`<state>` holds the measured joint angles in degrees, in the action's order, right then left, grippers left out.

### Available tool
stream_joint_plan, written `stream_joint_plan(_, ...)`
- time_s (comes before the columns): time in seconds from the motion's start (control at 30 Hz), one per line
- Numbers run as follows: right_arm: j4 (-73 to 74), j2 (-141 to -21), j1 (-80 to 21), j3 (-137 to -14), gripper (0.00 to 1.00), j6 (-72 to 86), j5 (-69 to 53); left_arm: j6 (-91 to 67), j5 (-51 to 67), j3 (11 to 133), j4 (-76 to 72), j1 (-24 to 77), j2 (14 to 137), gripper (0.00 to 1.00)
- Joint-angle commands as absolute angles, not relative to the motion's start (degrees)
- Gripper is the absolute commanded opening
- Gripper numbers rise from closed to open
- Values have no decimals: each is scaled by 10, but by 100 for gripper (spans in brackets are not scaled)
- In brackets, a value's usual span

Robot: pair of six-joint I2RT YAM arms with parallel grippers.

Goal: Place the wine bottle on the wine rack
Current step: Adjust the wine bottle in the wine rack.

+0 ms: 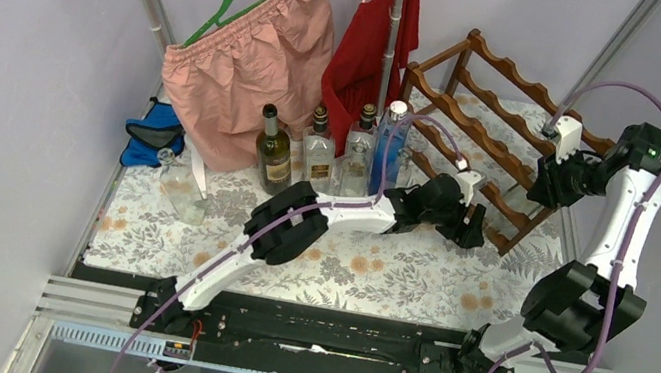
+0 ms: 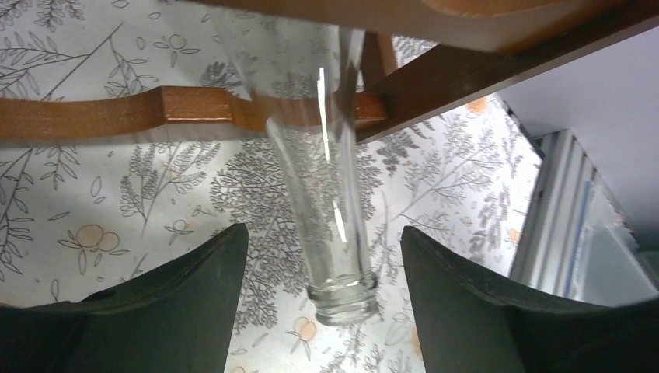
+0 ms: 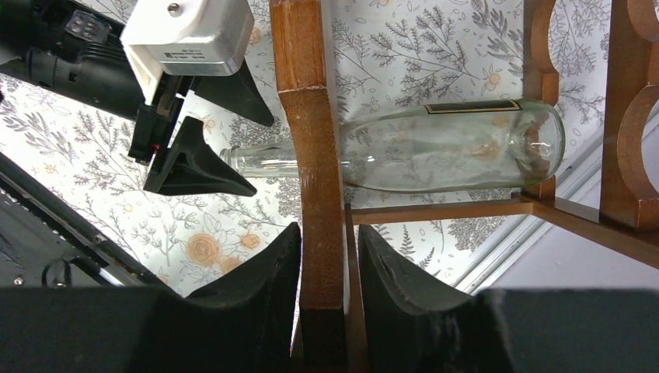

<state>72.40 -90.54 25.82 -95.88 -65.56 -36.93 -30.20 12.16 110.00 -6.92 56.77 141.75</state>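
The left claw (image 2: 324,233), released, straddles the neck of the bottle (image 3: 451,148), which lies on the rack (image 3: 311,116), long axis pointing straight away from this nearer claw, while the right claw (image 3: 328,233) clenches a rack post beside it.

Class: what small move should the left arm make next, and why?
Probably close the open left gripper on the neck: the wine bottle lies on the wine rack, untouched by its fingers, while the right gripper clamps a rack post.
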Motion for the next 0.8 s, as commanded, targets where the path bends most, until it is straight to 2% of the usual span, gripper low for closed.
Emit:
stream_joint_plan(0.0, 733, -857, 259, -952, 24, -615, -382, -333, 161, 1079, -119, 562, 1375, 78)
stream_joint_plan(0.23, 689, -834, 259, -917, 24, -572, -368, -375, 176, 1050, -123, 563, 1365, 76)
stream_joint_plan(0.5, 667, -824, 259, -895, 24, -560, -360, -340, 154, 1058, -84, 582, 1372, 76)
stream_joint_plan(0.6, 666, -824, 259, -889, 24, -560, -361, -338, 153, 1068, -79, 583, 1385, 72)
stream_joint_plan(0.77, 667, -822, 259, -883, 24, -561, -363, -290, 95, 1116, -19, 592, 1402, 71)
